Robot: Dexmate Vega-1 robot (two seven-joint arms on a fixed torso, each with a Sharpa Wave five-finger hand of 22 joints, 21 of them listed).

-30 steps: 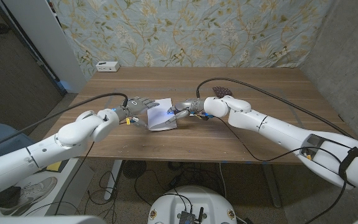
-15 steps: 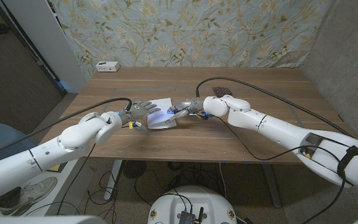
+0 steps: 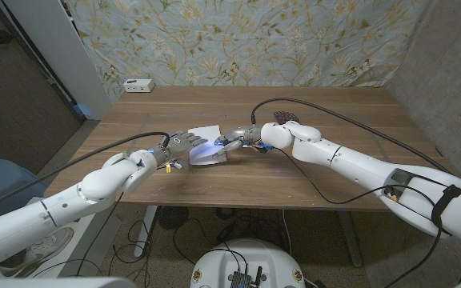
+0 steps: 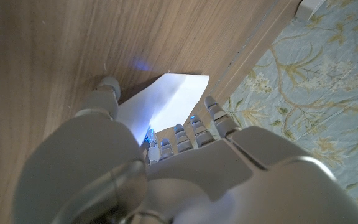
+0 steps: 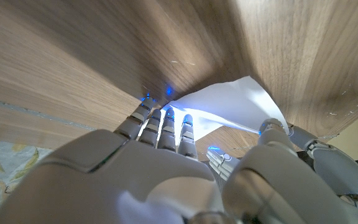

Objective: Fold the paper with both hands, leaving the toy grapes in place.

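A white sheet of paper (image 3: 207, 149) lies partly lifted at the middle of the wooden table (image 3: 238, 180). My left hand (image 3: 182, 142) covers its left part. In the left wrist view the paper (image 4: 163, 99) runs between the thumb and the fingers (image 4: 211, 111) of that hand (image 4: 166, 168). My right hand (image 3: 234, 140) holds the right edge. In the right wrist view its fingertips (image 5: 166, 118) touch the raised paper (image 5: 229, 102), with the thumb on the other side. The dark toy grapes (image 3: 285, 118) sit on the table behind my right arm, apart from the paper.
A small white box (image 3: 138, 85) stands at the table's back left corner. Black cables (image 3: 326, 116) arc over both arms. A floral cloth (image 3: 254, 40) hangs behind the table. Bare wood stretches to the right and at the front.
My left hand has slid right, over the paper's left part, and the arm has reached further in. The visible paper is about the same size and only slightly bent. My right hand has barely moved.
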